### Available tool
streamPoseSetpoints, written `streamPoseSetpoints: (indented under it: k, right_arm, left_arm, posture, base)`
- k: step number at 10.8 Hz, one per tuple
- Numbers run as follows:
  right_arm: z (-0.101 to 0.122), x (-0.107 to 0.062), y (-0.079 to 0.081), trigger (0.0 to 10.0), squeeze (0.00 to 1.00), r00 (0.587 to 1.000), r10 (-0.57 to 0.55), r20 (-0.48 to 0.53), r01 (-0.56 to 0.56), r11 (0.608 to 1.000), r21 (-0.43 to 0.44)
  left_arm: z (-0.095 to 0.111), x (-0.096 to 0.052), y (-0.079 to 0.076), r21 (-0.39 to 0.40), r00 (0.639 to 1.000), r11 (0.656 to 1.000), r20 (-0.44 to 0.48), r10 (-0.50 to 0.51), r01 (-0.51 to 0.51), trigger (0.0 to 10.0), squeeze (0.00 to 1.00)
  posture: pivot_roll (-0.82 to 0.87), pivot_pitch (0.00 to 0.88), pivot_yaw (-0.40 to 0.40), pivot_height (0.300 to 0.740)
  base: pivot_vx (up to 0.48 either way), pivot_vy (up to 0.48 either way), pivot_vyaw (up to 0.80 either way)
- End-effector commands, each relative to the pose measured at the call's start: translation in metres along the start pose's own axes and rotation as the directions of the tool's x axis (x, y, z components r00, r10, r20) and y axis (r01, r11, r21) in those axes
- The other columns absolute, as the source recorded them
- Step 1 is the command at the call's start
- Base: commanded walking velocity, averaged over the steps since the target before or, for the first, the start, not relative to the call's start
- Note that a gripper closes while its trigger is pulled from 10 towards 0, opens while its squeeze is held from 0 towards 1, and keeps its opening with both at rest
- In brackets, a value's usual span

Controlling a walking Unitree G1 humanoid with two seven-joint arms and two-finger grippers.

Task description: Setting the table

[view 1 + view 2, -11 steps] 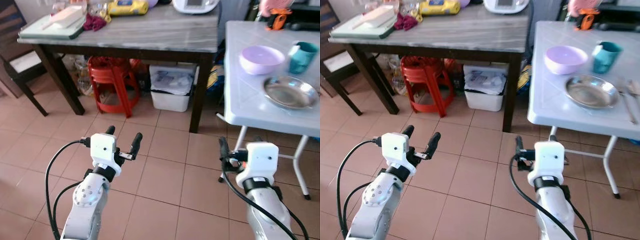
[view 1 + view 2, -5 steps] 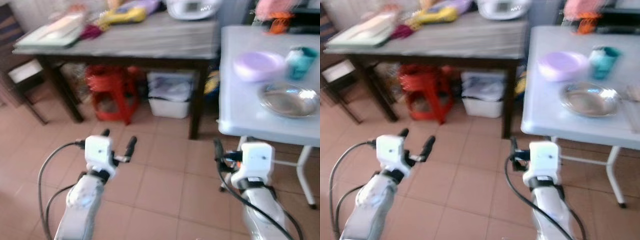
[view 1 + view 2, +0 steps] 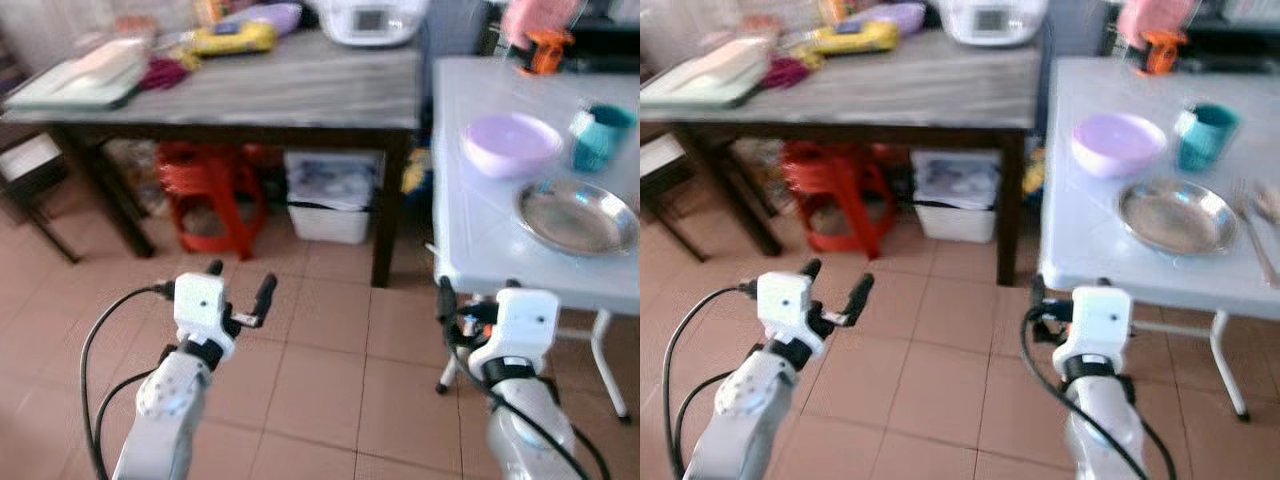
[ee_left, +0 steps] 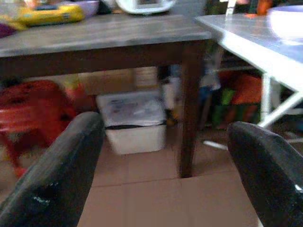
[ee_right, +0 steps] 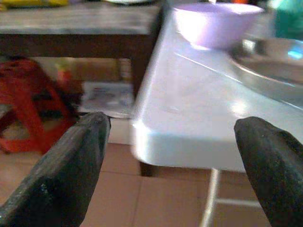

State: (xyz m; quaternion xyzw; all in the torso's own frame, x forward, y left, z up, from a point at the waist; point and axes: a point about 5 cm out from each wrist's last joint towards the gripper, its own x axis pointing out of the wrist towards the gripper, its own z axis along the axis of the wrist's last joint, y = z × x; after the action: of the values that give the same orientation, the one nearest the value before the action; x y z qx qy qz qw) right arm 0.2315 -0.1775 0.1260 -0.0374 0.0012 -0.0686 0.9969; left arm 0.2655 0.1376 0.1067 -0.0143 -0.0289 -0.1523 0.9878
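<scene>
Both jaws spread, empty, white table (image 3: 1080, 240) ahead, dark table (image 3: 900, 90) alongside

You see a smooth white counter (image 3: 1090, 250) with a soft sheen that catches the light. On it, the plate (image 3: 1175, 215) looks like polished metal, glossy and mirror-bright. The lilac bowl (image 3: 1118, 143) and teal cup (image 3: 1205, 136) look like smooth plastic. The other counter (image 3: 910, 85) has a grey streaked top, matt, on dark wood legs. Under it, the red stool (image 3: 835, 190) and white bin (image 3: 958, 195) look plastic. The floor (image 3: 940, 380) is matt terracotta tile. Each pincer's fingers (image 4: 57, 175) are matt black; the arms (image 3: 740, 400) are silvery.
</scene>
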Motion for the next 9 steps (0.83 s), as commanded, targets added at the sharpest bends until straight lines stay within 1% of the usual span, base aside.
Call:
streamPoseSetpoints:
  k: [1, 2, 3, 4, 5, 6, 7, 8, 9]
  right_arm:
    - [0.001, -0.001, -0.002, 10.0, 0.0, 1.0, -0.021, -0.002, 0.021, 1.0, -0.009]
    - [0.004, 0.003, -0.001, 10.0, 0.0, 1.0, -0.008, 0.023, 0.008, 1.0, 0.018]
    - [0.009, 0.005, -0.002, 10.0, 0.0, 0.997, -0.034, 0.067, 0.035, 0.999, -0.011]
    - [0.009, 0.005, -0.003, 10.0, 0.0, 0.997, -0.039, 0.063, 0.039, 0.999, -0.005]
    - [0.009, 0.003, -0.002, 10.0, 0.0, 0.998, -0.021, 0.053, 0.021, 1.0, 0.01]
    - [0.007, 0.003, -0.003, 10.0, 0.0, 0.999, 0.0, 0.044, -0.001, 0.999, 0.032]
    - [0.01, 0.005, -0.005, 10.0, 0.0, 0.998, -0.007, 0.058, 0.004, 0.999, 0.044]
    - [0.011, 0.006, -0.005, 10.0, 0.0, 0.997, -0.003, 0.071, 0.0, 0.999, 0.048]
    - [0.01, 0.005, -0.002, 10.0, 0.0, 0.997, 0.008, 0.071, -0.011, 0.999, 0.048]
  left_arm:
    - [-0.004, -0.005, 0.006, 0.016, 1.0, 1.0, -0.026, 0.017, -0.016, 10.0, 0.0]
    - [-0.001, -0.003, 0.007, 0.01, 1.0, 0.999, -0.005, 0.031, -0.03, 10.0, 0.0]
    - [0.001, -0.002, 0.008, -0.002, 0.999, 0.999, 0.014, 0.038, -0.038, 10.0, 0.0]
    - [0.001, -0.004, 0.011, -0.002, 0.998, 0.998, 0.021, 0.058, -0.058, 10.0, 0.0]
    - [0.0, -0.007, 0.019, 0.02, 0.994, 0.994, 0.021, 0.105, -0.105, 10.0, 0.0]
    - [0.0, -0.009, 0.029, 0.008, 0.982, 0.982, 0.021, 0.189, -0.189, 10.0, 0.0]
    - [0.001, -0.007, 0.032, -0.013, 0.974, 0.974, 0.027, 0.225, -0.225, 10.0, 0.0]
    - [0.0, -0.007, 0.031, -0.022, 0.974, 0.975, 0.025, 0.223, -0.223, 10.0, 0.0]
    - [-0.006, -0.01, 0.03, -0.017, 0.975, 0.975, 0.013, 0.22, -0.22, 10.0, 0.0]
  posture:
    - [-0.06, 0.106, 0.086, 0.74]
    - [-0.06, 0.099, 0.086, 0.74]
    - [-0.06, 0.096, 0.084, 0.74]
    - [-0.06, 0.094, 0.083, 0.74]
    - [-0.06, 0.094, 0.079, 0.74]
    - [-0.06, 0.092, 0.074, 0.74]
    - [-0.06, 0.089, 0.071, 0.74]
    - [-0.06, 0.088, 0.067, 0.74]
    - [-0.06, 0.087, 0.063, 0.74]
  base:
    - [0.0, 0.0, 0.0]
    - [0.0, 0.0, 0.0]
    - [0.0, 0.0, 0.0]
    - [0.0, 0.0, 0.0]
    - [0.0, 0.0, 0.0]
    - [0.0, 0.0, 0.0]
    - [0.0, 0.0, 0.0]
    - [0.0, 0.0, 0.0]
    - [0.0, 0.0, 0.0]
